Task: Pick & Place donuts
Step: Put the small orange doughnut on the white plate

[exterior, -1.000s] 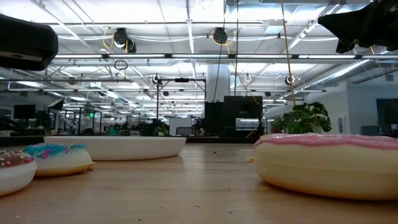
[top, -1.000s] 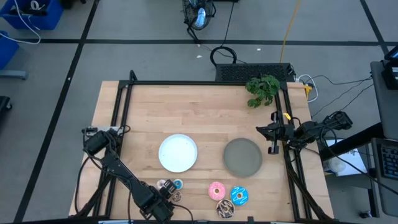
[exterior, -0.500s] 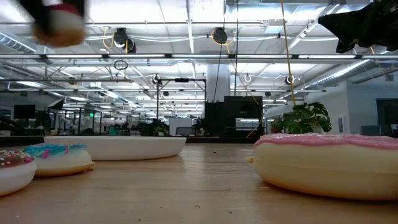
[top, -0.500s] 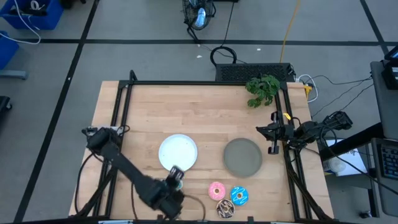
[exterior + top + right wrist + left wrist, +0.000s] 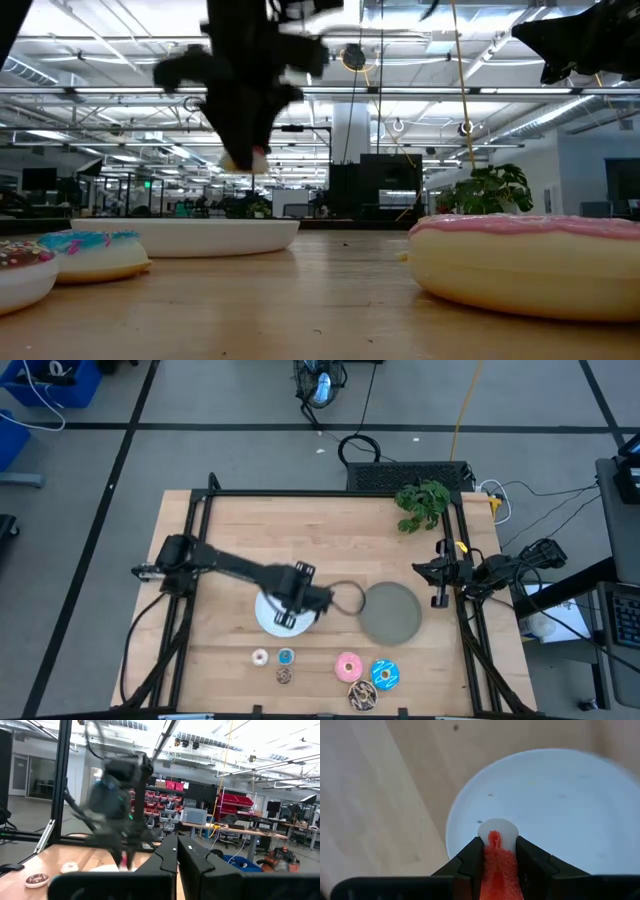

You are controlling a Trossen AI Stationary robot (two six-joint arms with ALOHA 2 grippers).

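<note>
My left gripper point(image 5: 285, 617) hangs over the white plate point(image 5: 300, 592), shut on the tiny red donut point(image 5: 496, 851). In the low view the left gripper point(image 5: 247, 150) stands well above that plate point(image 5: 185, 236). On the table near its near edge lie three tiny donuts: pink-white point(image 5: 260, 657), blue point(image 5: 286, 656) and brown point(image 5: 284, 676). Right of them lie the larger pink donut point(image 5: 348, 666), the blue sprinkled one point(image 5: 385, 674) and the brown one point(image 5: 363, 695). My right gripper point(image 5: 437, 573) waits shut at the table's right edge. My left gripper pinches the tiny red donut between its two fingers point(image 5: 470, 862), which point down from above. The donut stands on edge in the hold, its pale rim point(image 5: 498, 826) poking out past the fingertips. It is lifted clear, above the white plate.
A grey plate point(image 5: 390, 612) lies right of the white one. A green plant point(image 5: 422, 503) sits at the far right corner. A black frame point(image 5: 195, 540) runs along the table's left, far and right sides. Apart from the plant and the far parts of both plates, the far half of the tabletop point(image 5: 300, 535) is bare wood.
My left gripper has risen from the tiny donuts at the near edge, carrying the red donut clear of the table. It has swung toward the far edge and a little to the right, and now hangs over the white plate. The other donuts have stayed where they were.
</note>
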